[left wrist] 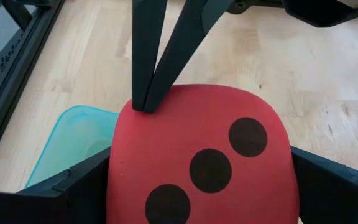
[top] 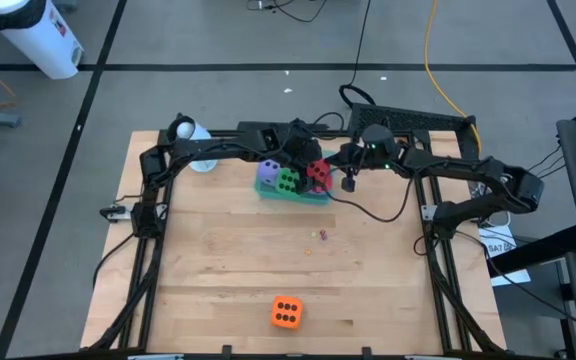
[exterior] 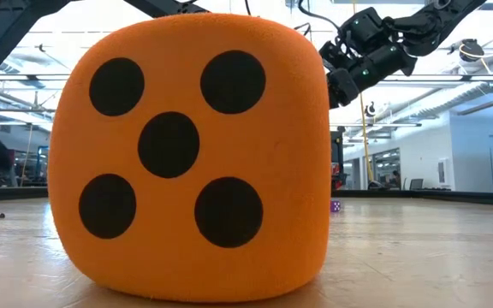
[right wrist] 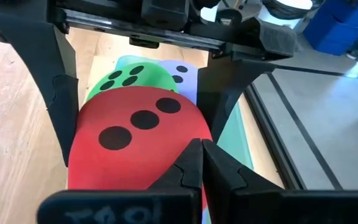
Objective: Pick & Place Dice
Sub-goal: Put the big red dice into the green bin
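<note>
At the far middle of the table (top: 218,270), a flat teal tray (top: 293,194) carries three dice in a row: a light purple die (top: 267,172) on the left, a green die (top: 288,181) in the middle and a pink die (top: 318,175) on the right, all touching or nearly so. The left gripper (top: 303,160) holds a red die up in the air with its fingers (left wrist: 73,186) spread wide apart on either side of it. The right gripper (top: 349,184) sits just beside the red die on its right, its fingers (right wrist: 191,165) pinched together on nothing, their tips at the die's edge. Both arms crowd that corner and cover part of the tray.

The red die shows three pips on its top face, running in a diagonal line. The green die shows several pips on top, partly cut off by the left gripper's frame.

Well apart from these, an orange die (top: 286,313) sits alone near the front edge, its five-pip face (exterior: 178,154) turned to the low camera, which it largely fills. A tiny purple thing (top: 321,235) lies on the bare wood between; what it is cannot be made out. A white cup-like object (top: 186,129) stands at the far left corner.
</note>
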### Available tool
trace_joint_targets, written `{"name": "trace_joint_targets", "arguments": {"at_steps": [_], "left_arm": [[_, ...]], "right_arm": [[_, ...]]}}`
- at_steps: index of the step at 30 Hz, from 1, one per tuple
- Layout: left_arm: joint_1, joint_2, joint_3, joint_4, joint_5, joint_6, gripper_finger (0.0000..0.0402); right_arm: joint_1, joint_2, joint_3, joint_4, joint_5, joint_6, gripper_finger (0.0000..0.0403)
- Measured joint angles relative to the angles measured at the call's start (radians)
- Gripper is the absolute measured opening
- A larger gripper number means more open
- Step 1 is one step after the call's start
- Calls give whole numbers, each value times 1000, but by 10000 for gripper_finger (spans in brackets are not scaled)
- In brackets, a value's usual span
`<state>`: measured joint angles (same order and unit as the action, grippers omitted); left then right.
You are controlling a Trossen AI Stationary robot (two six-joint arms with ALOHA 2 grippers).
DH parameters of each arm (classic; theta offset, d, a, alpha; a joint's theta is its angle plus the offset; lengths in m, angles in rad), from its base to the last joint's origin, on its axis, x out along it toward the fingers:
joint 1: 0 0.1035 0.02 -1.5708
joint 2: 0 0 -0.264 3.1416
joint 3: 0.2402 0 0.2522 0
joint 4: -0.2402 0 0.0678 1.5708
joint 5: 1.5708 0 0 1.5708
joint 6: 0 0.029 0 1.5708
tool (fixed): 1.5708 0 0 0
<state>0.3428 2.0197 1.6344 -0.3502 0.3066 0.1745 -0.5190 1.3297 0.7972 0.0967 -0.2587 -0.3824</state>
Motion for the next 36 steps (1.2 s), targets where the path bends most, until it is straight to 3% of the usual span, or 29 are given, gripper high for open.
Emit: {"name": "trace_joint_targets", "arguments": {"at_steps": [15, 36], "left_arm": [[2, 3, -4, 34, -72, -21, 400], [8, 0, 10, 36, -60, -32, 400]], "right_arm": [[-1, 24, -31, -15, -36, -6, 0], [2, 24, -58, -4, -30, -23, 0]]}}
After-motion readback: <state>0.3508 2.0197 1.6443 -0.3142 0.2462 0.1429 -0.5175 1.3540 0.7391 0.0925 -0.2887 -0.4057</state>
